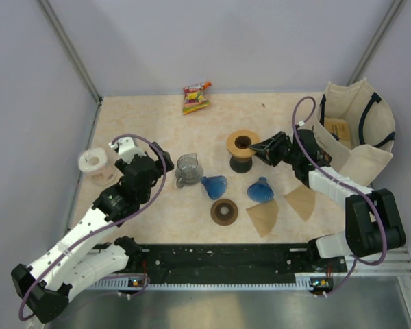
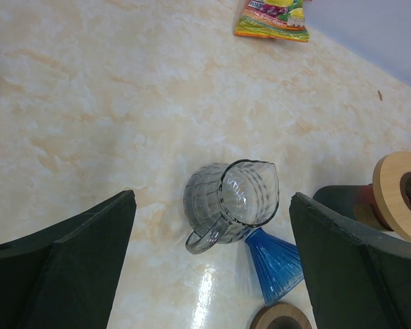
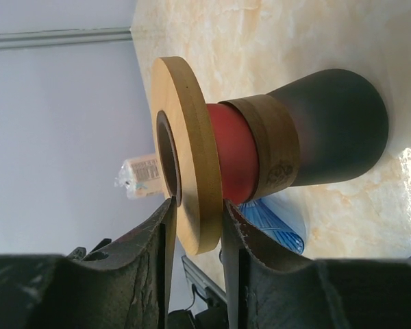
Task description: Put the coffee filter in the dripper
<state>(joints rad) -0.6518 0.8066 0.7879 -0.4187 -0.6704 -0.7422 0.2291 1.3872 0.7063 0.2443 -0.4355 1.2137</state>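
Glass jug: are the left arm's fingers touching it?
Apart. The left wrist view shows the glass jug between the wide-open left fingers, with bare table visible on each side of it.

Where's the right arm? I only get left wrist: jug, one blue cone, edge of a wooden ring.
Observer: Right gripper is at that ring, fingers on either side of its rim. I can't tell if they clamp it.
Operator: Any filter placed yet?
Observer: None that I can see. Two filters lie loose and flat, right of the brown disc.
Operator: Only one cone?
Observer: No, a second blue cone stands wide end down just in front of the ring's stand.
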